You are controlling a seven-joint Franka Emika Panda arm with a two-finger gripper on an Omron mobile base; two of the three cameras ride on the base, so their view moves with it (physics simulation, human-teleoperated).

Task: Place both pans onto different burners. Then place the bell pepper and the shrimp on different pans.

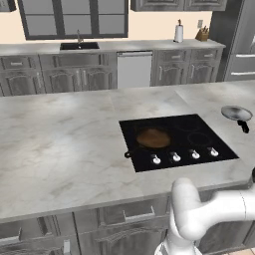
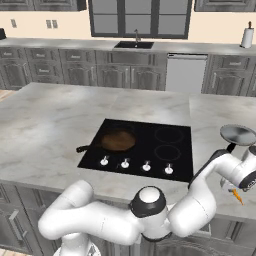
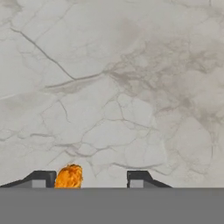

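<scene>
In the hand view the shrimp (image 3: pixel 69 176) lies on the marble desk (image 3: pixel 109 87) at the lower left, between the part-open jaws, touching the left fingertip (image 3: pixel 41 178), with a gap to the right one.

Two pans (image 1: pixel 153 138), one shrimp (image 3: pixel 69 176), four knobs (image 1: pixel 175 157).

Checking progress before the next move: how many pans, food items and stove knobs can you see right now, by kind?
Pans: 2, the dark skillet on a burner and the steel pan on the counter.
Food items: 1, an orange piece between the gripper's fingertips.
Knobs: 4.
Total: 7.
</scene>
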